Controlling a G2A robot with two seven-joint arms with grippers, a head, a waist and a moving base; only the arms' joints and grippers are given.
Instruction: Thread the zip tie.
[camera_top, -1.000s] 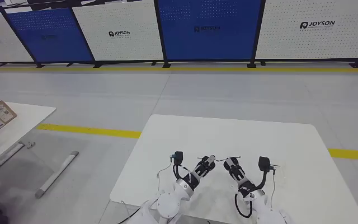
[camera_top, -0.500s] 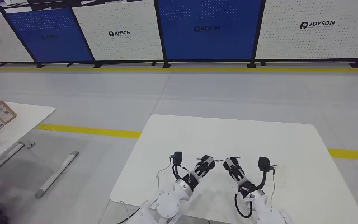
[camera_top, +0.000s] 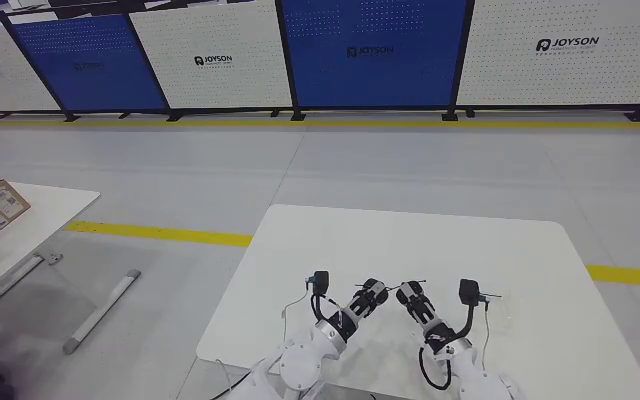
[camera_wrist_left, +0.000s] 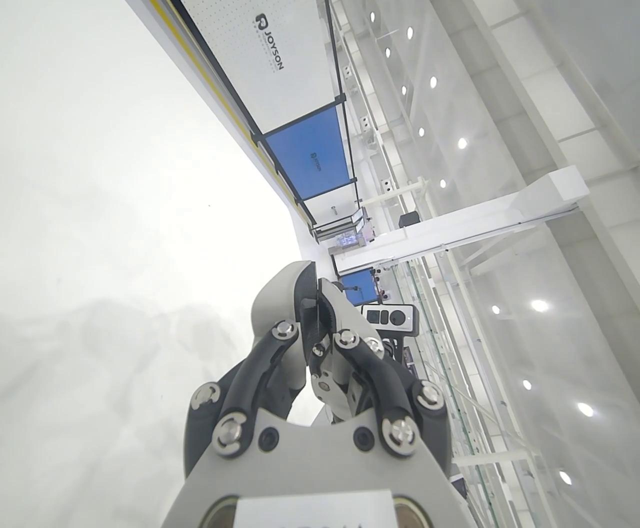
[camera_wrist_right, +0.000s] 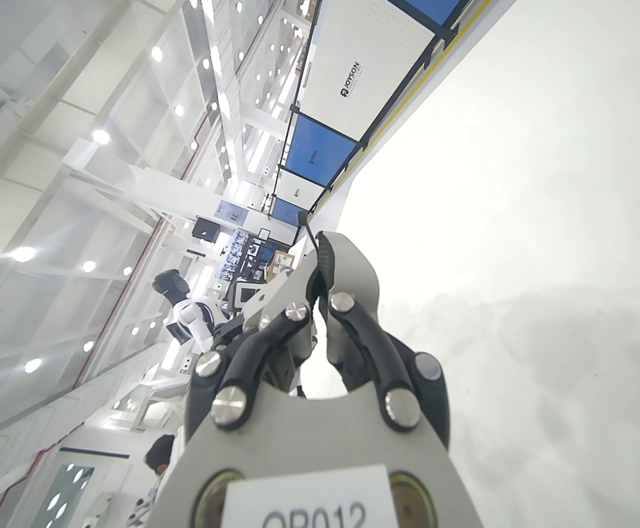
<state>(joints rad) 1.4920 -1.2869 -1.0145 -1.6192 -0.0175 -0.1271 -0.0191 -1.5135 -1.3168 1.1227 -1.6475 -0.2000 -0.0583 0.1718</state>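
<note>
The right gripper (camera_wrist_right: 320, 260) is pinched together on a thin black zip tie (camera_wrist_right: 308, 230). A short length of it pokes out past the tips toward the upper middle of the right wrist view and ends in a small squarish block, probably the locking head. The left gripper (camera_wrist_left: 314, 282) is likewise clamped on a black strip, seen edge-on between its tips at the middle of the left wrist view; whether this is the other end of the same tie I cannot tell. The tie looks very light, slick and springy: stiff enough over a short reach to be aimed, but likely to bow or twist if much of it sticks out free. Good holds would be close behind the head, leaving the slot open, and close behind the tail tip, so that little strip can flex. In the top view both arms come up from the lower edge and lean inward, so the grippers point tip to tip in the lower middle of the frame, near each other but apart, over the near part of the white table (camera_top: 330, 240).
</note>
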